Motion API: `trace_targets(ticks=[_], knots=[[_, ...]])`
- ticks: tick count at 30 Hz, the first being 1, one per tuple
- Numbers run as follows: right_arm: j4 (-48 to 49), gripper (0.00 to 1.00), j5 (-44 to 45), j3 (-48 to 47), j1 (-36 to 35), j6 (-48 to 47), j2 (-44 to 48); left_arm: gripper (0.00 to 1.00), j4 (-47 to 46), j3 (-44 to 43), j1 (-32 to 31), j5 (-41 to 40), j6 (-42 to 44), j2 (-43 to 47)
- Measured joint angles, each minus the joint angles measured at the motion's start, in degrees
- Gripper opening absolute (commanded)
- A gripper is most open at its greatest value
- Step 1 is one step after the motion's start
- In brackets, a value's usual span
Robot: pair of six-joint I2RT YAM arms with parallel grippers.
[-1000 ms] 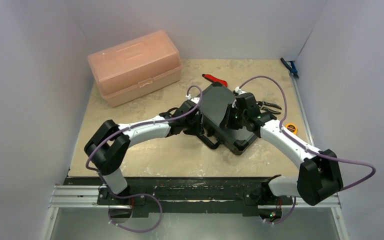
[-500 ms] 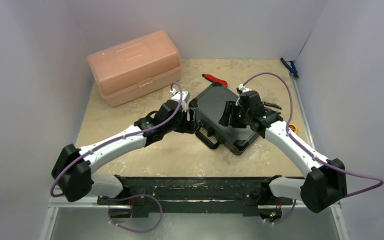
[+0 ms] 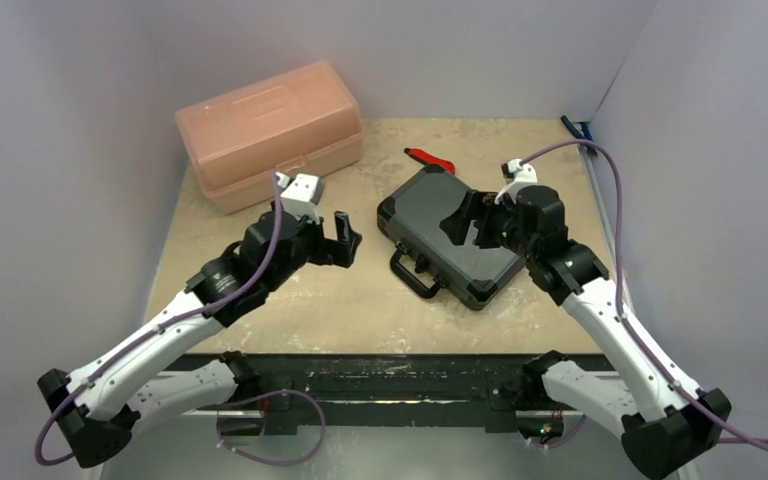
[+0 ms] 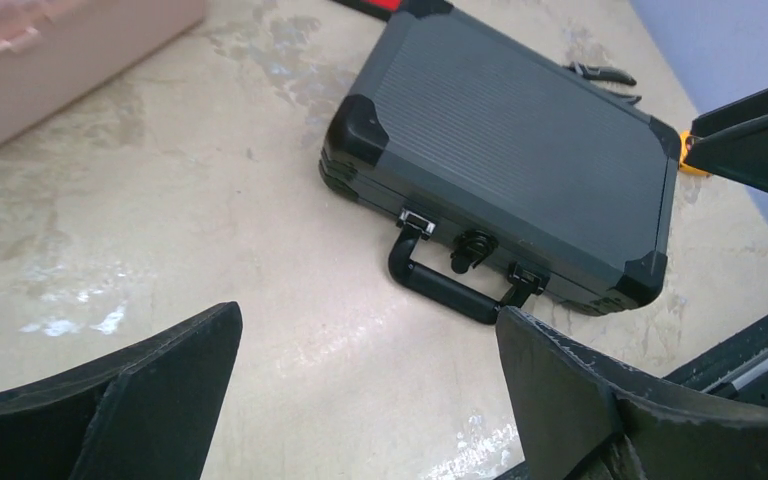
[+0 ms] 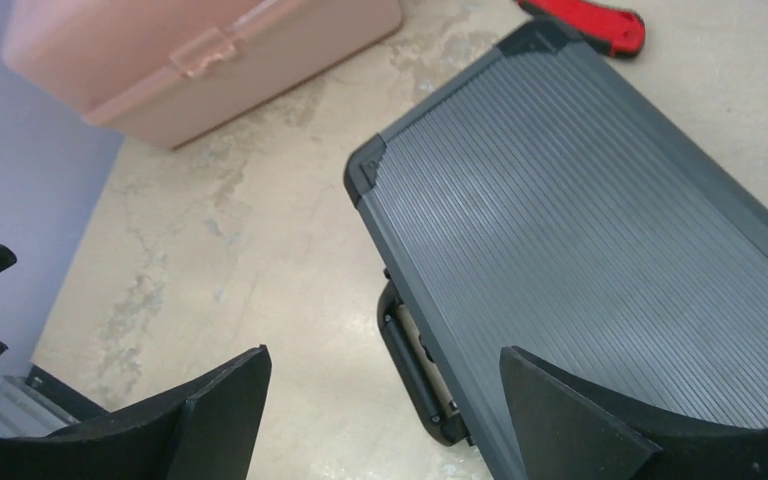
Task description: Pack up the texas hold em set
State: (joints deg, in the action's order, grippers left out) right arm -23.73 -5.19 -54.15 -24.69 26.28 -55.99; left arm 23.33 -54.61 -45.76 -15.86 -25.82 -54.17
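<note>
on the worktop (image 3: 360, 300), right of centre, the black hard plastic briefcase (image 3: 450, 235) lies flat with its ribbed lid down and uppermost. its handle (image 3: 412, 277) and front edge are turned toward the arm bases, which suits me: the two small metal latches (image 4: 415, 222) face the arms, not the back wall. none of the chips, dice or the disc shows anywhere on the surface, so i take them to be inside, though i cannot confirm that with the lid shut.

my left pincer (image 3: 345, 240) hangs above bare worktop to the left of the case, apart from it. its fingers are spread wide with nothing between them. its camera looks straight at the handle side, a useful angle for checking the clasps. from there the latches look folded against the case, but they are too small for me to say they are snapped home.

my right pincer (image 3: 472, 222) hovers over the lid, also fully spread and holding nothing. i see no contact with the ribbing. it sits well placed to press down if the lid needs seating.

the translucent pink plastic box (image 3: 268, 130) stands closed at the back left. a red-handled tool (image 3: 430, 158) lies just behind the case. i judge the packing all but finished, with only latch confirmation left.
</note>
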Motion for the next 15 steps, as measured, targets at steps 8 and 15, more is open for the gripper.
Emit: trace_targets(ticks=[8,15], knots=[[2.5,0.99,3.4,-0.3,0.0,-1.0,9.6,1.0,6.9,-4.0,0.0,-7.0,6.0,9.3],[5.4,0.99,9.1,-0.3,0.0,-0.6,17.2,1.0,11.0,-4.5,0.0,-15.1,14.3,12.8]])
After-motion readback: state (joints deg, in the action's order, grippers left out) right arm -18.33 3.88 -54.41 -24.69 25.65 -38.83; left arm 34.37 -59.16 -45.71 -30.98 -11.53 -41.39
